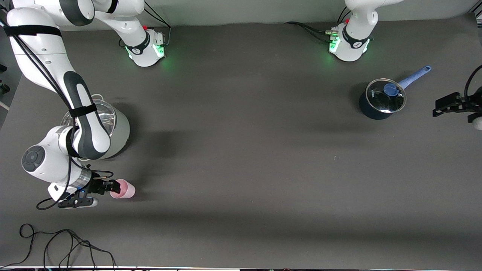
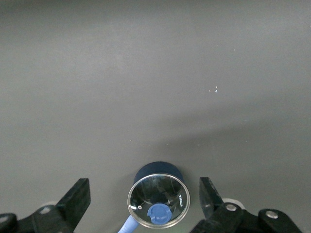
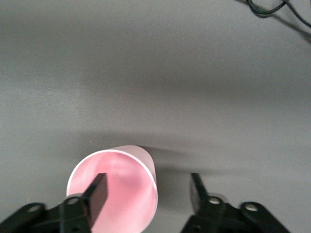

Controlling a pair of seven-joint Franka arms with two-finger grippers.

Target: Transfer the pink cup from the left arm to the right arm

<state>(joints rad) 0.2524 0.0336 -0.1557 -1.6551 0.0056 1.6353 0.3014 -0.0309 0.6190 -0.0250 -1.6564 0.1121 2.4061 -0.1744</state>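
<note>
The pink cup (image 1: 124,189) stands upright on the table toward the right arm's end, nearer to the front camera than the grey pot. Its mouth faces up toward my right gripper (image 1: 113,187). In the right wrist view the cup (image 3: 124,194) fills the lower part. My right gripper (image 3: 147,180) is open: one finger (image 3: 97,191) sits in the cup's mouth, the other (image 3: 199,187) stands outside, apart from the wall. My left gripper (image 1: 437,107) is open and empty in the air at the left arm's end. It also shows in the left wrist view (image 2: 144,187).
A large grey pot with a glass lid (image 1: 116,130) stands partly under the right arm. A dark-blue saucepan with a glass lid and blue handle (image 1: 382,99) stands beside the left gripper, also in the left wrist view (image 2: 158,196). Black cables (image 1: 56,244) lie at the table's front edge.
</note>
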